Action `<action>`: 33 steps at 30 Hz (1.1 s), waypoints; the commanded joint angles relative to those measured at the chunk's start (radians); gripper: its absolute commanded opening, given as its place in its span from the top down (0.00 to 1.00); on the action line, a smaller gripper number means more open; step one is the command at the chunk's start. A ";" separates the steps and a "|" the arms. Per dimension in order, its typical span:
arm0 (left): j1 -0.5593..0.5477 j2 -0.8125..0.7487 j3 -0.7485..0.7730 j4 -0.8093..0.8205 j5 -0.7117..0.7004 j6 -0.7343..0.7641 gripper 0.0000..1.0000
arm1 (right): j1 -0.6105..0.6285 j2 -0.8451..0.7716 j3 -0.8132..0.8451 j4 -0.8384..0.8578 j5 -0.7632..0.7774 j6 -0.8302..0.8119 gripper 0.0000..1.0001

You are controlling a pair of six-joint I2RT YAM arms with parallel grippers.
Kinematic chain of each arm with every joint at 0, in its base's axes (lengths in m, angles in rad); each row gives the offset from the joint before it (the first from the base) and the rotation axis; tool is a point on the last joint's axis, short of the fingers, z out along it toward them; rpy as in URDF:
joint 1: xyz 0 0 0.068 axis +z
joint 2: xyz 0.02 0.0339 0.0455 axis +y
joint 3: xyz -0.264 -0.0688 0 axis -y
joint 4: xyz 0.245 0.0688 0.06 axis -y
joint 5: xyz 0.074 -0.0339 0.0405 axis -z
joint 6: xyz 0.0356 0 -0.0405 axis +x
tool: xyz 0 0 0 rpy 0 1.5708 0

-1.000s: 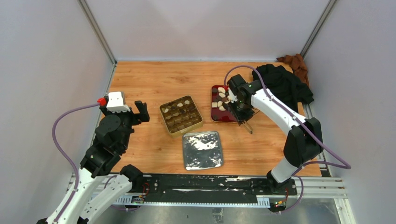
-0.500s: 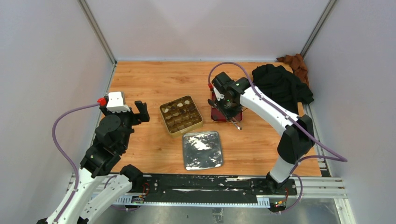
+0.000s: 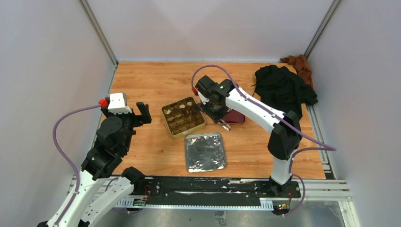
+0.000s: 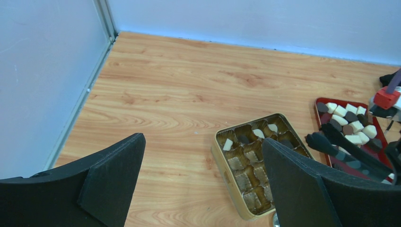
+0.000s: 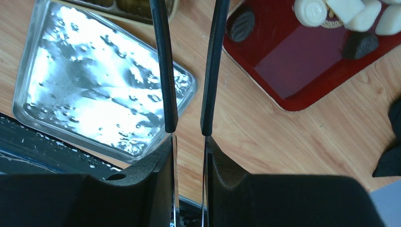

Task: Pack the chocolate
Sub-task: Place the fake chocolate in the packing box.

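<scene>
The chocolate (image 4: 352, 125), cream and dark pieces, lies in a red tray (image 4: 319, 113) right of the gold tin (image 4: 222, 156). A few pieces sit in the tin's far cups (image 4: 257, 133). My right gripper (image 5: 189, 142) is shut on black-armed metal tongs (image 5: 163, 71). In the top view the right gripper (image 3: 215, 106) hangs between the tin (image 3: 183, 116) and the red tray (image 3: 235, 117). The tong tips (image 4: 314, 140) reach over the tin's right edge; what they carry I cannot tell. My left gripper (image 4: 203, 144) is open, far left of the tin.
A silver lid (image 3: 204, 152) lies in front of the tin, near the table's front edge. A black cloth (image 3: 283, 87) and a brown cloth (image 3: 299, 64) are heaped in the back right corner. Walls enclose the wooden table on three sides.
My right arm has swung left with the tongs, from over the red tray to the tin's right edge. The left arm has not moved.
</scene>
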 commanded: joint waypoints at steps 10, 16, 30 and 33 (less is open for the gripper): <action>0.002 0.000 -0.012 0.024 -0.004 0.001 0.00 | 0.108 0.131 0.185 -0.033 -0.020 -0.007 0.72; 0.002 -0.001 -0.012 0.023 -0.004 0.001 0.00 | 0.142 0.193 0.247 -0.033 -0.025 -0.014 0.72; 0.002 -0.004 -0.012 0.023 -0.003 0.001 0.00 | 0.156 0.276 0.302 -0.031 -0.040 -0.022 0.71; 0.002 -0.004 -0.012 0.023 -0.003 0.001 0.00 | 0.156 0.285 0.308 -0.031 -0.040 -0.023 0.70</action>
